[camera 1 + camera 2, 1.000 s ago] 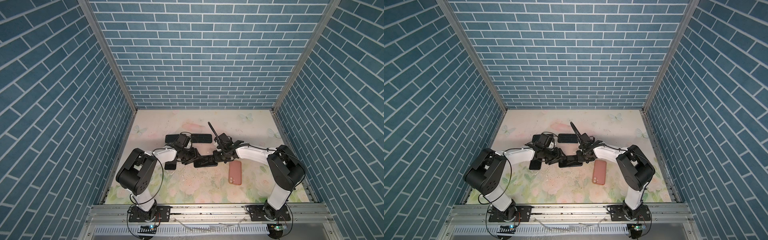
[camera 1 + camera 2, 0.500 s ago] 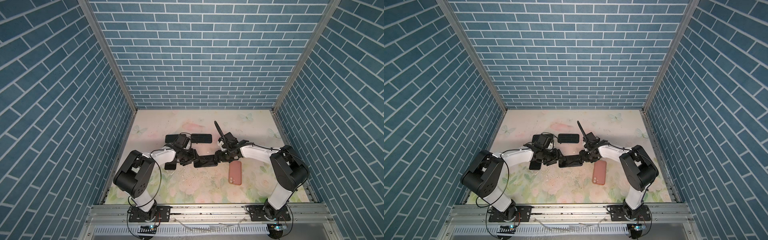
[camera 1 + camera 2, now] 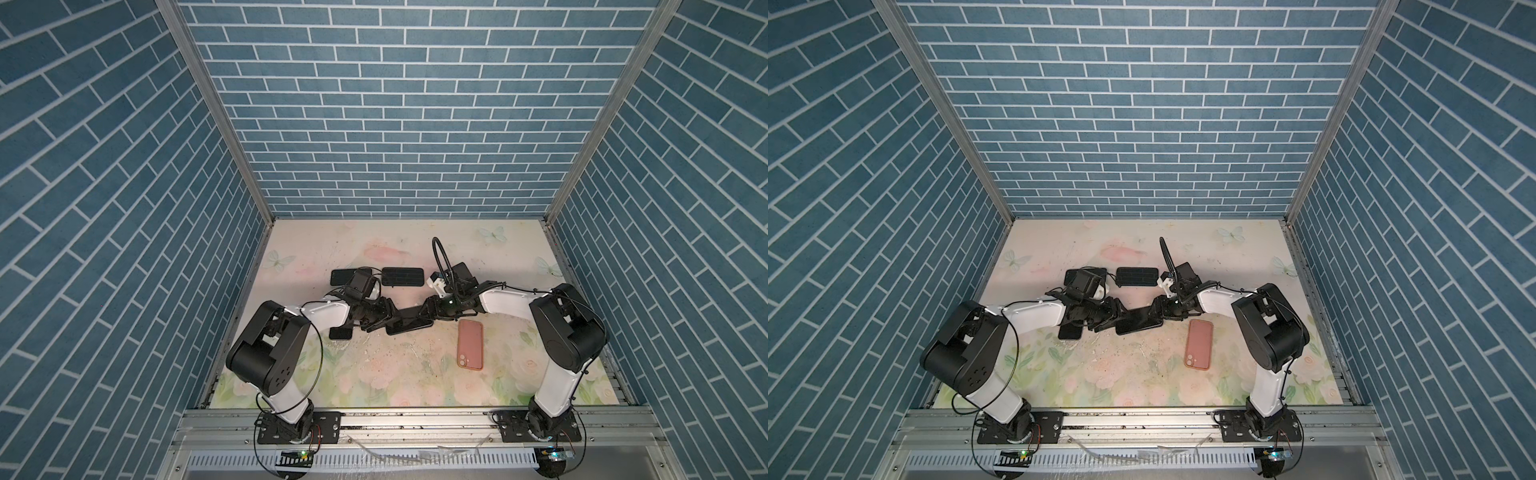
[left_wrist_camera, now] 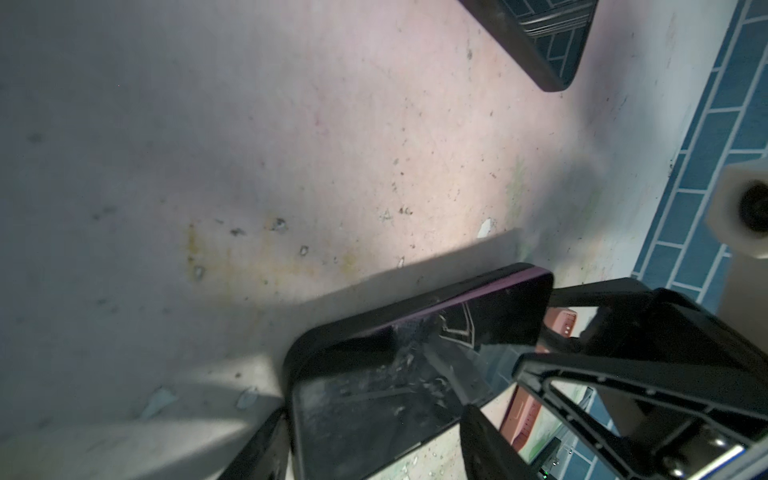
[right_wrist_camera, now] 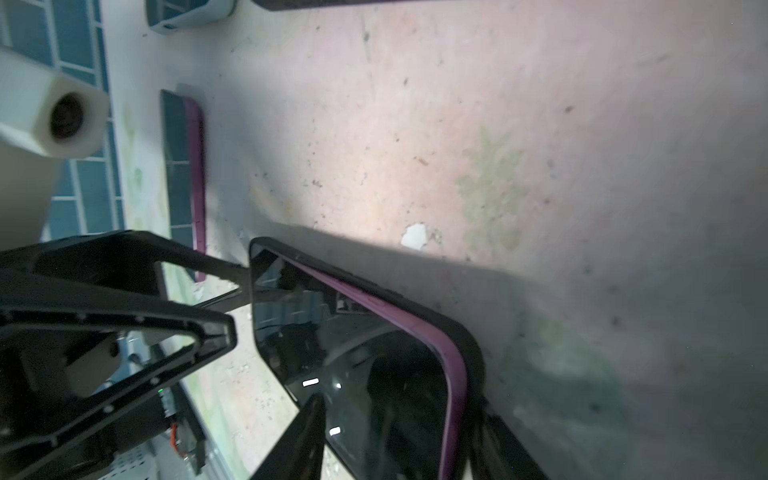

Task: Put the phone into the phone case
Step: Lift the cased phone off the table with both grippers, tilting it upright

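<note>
Right arm (image 3: 505, 300) shifted (low), left hand (image 3: 388, 318) gripping phone (image 3: 411, 323)

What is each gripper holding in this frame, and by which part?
The left gripper appears to clamp the phone across its width at one short end. The right gripper straddles the opposite end; whether it grips cannot be told.

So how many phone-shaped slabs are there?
5: pink slab front right; dark slab between left pincer and right pincer; two back slabs; fifth slab beneath the left arm. Others may be hidden.
</note>
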Motion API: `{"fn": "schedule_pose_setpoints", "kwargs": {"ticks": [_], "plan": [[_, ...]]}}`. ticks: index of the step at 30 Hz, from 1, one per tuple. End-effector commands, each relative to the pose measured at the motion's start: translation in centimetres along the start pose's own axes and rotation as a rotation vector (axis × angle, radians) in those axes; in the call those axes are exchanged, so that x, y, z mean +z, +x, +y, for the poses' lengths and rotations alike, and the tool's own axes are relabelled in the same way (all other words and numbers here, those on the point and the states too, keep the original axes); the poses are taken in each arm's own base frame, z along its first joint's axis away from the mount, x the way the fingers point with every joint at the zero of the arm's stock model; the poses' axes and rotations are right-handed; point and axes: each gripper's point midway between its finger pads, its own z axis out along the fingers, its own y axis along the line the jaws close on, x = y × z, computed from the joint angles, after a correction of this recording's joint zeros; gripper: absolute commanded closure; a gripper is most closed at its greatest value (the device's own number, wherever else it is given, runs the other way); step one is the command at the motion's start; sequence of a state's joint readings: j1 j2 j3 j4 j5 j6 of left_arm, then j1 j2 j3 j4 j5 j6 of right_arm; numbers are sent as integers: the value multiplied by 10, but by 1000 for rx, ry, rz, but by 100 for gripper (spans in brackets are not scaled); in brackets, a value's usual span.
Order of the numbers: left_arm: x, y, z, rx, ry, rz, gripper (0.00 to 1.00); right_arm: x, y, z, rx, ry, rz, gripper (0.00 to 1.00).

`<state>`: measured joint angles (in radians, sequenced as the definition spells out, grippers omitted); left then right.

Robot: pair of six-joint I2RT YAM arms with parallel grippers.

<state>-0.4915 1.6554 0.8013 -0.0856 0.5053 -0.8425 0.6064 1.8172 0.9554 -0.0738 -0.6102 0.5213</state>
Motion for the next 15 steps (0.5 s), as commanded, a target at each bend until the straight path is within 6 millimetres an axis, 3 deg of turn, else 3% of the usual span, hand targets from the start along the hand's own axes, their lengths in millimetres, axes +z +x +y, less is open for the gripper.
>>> {"fn": "schedule_pose_setpoints", "kwargs": {"ticks": [1, 9, 15], "plan": [[13, 13, 11, -9, -4, 44, 33, -6, 8, 41, -21, -221, 12, 48], [16, 16, 16, -18, -8, 51, 33, -41, -12, 55, -39, -316, -137, 52], [17, 16, 18, -24, -11, 51, 33, -53, -19, 53, -32, -325, -190, 57]]}}
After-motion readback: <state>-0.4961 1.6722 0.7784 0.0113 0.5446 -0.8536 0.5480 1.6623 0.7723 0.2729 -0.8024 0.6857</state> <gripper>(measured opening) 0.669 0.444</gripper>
